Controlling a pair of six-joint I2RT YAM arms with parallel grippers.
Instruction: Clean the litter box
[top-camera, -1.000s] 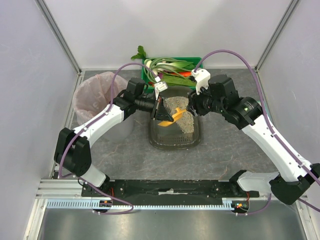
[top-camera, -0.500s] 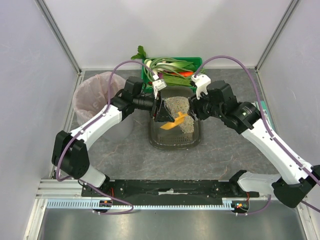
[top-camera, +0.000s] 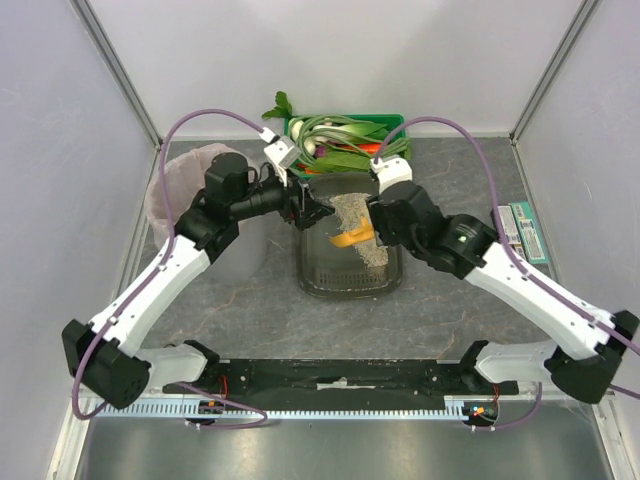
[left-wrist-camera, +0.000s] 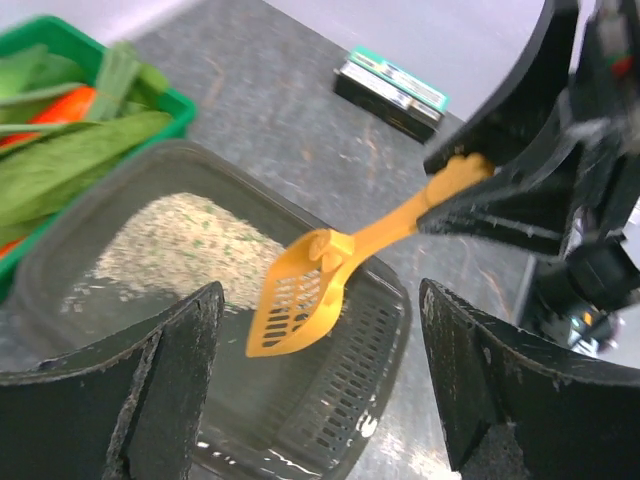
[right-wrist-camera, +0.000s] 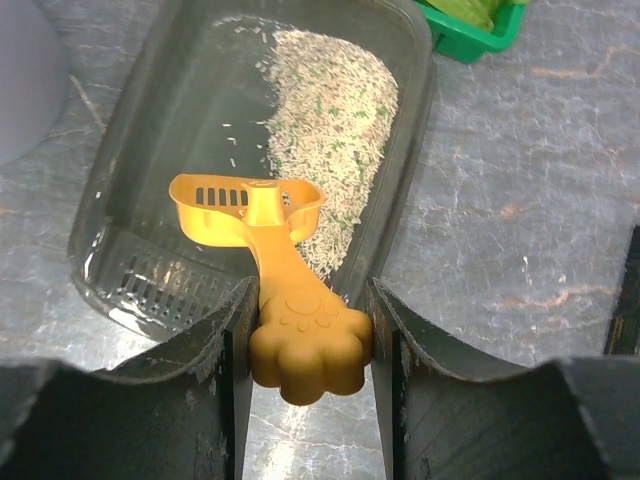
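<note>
There's the right gripper (right-wrist-camera: 305, 335) clamped on the paw-shaped handle of the slotted orange plastic scoop (right-wrist-camera: 245, 205), over the rounded grey litter box (top-camera: 325, 283) beside the green crate (right-wrist-camera: 470, 38), with the left gripper (left-wrist-camera: 320, 370) spread wide and empty.

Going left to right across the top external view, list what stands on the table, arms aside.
round grey bin with pink liner → litter box, with the orange scoop held over it in the right pincer → flat green-and-white pack. The green crate is left out, since it sits behind the litter box.
</note>
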